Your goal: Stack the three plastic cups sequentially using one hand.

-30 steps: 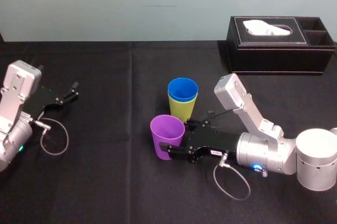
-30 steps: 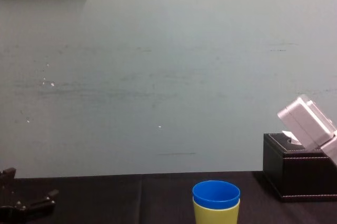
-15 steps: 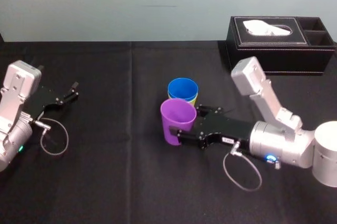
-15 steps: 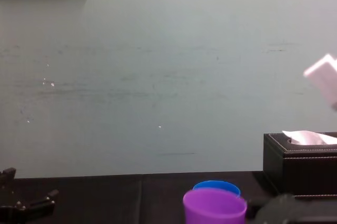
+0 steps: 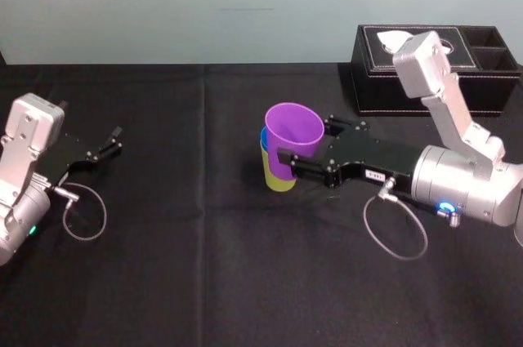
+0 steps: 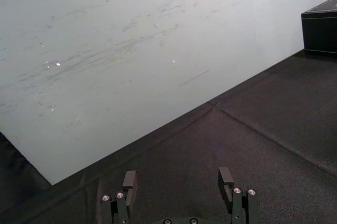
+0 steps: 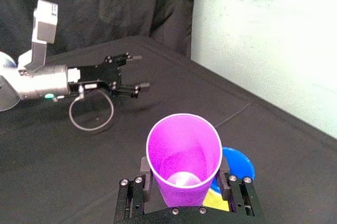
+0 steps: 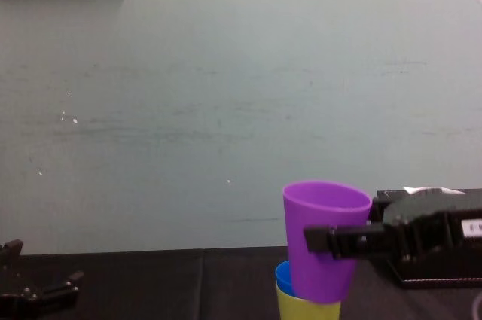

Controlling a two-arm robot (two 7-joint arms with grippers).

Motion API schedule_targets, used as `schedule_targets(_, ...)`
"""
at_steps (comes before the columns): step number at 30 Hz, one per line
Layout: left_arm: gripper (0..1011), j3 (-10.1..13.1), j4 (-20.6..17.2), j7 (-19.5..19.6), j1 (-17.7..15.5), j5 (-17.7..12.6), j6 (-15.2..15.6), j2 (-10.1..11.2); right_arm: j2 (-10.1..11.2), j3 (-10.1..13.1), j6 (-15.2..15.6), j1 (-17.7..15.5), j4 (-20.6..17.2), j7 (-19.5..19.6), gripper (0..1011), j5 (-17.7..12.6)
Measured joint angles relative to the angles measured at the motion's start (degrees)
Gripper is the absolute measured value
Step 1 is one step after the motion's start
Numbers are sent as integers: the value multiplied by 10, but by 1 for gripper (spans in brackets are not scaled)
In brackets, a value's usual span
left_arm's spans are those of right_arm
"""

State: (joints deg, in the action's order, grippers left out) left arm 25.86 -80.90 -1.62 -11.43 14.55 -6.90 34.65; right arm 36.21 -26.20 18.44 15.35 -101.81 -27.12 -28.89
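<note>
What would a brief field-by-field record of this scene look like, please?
right gripper: shut on purple cup, lifted off table
purple cup: mouth up, by the stack's top, not nested
blue cup: nested in yellow-green cup
yellow-green cup: standing on table
left gripper: open, parked at table's left
tissue box: back right of table
</note>
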Motion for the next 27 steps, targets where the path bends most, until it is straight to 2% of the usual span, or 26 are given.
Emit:
schedule_targets(6, 1011, 0, 0, 0, 0, 0, 0, 0, -3, 1, 6, 18, 4, 6, 723, -3)
schedule_targets(16, 1011, 0, 0, 0, 0, 0, 0, 0, -19, -7, 15, 52, 44, 8, 724, -8)
schedule_targets(27, 1011, 0, 0, 0, 0, 0, 0, 0, -36, -25, 11, 78, 89, 4, 723, -5)
